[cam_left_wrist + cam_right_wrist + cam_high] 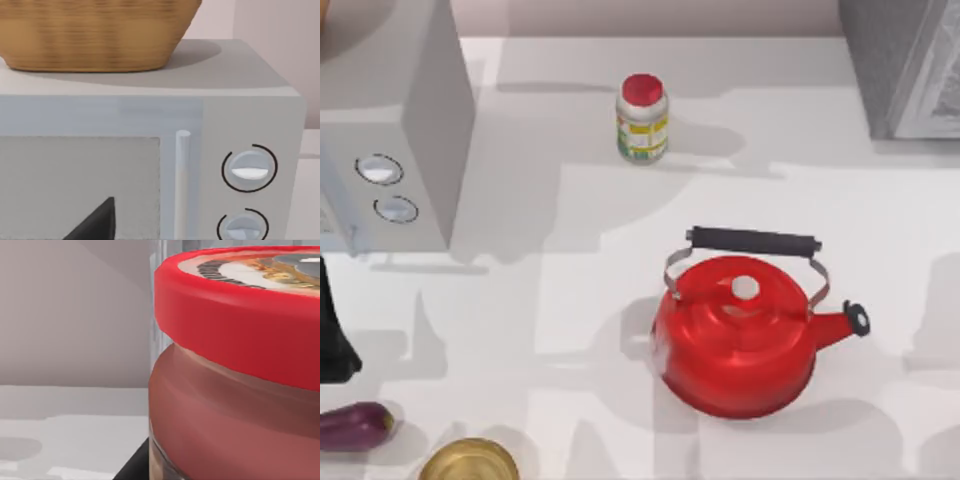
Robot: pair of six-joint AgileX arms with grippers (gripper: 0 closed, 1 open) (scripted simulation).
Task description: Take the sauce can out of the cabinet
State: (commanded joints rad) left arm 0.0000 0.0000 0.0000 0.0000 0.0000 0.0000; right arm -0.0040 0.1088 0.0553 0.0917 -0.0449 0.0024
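With lens close, sauce can (235,390).

A black, matte piece of my left arm (334,335) stands at the top view's left edge, just below the light grey appliance (390,120): narrow above, widening to a rounded foot. The left wrist view shows one matte dark grey wedge of the left claw (97,222), tapering to a point, before that same appliance's door. No cables, screws or markings can be made out.
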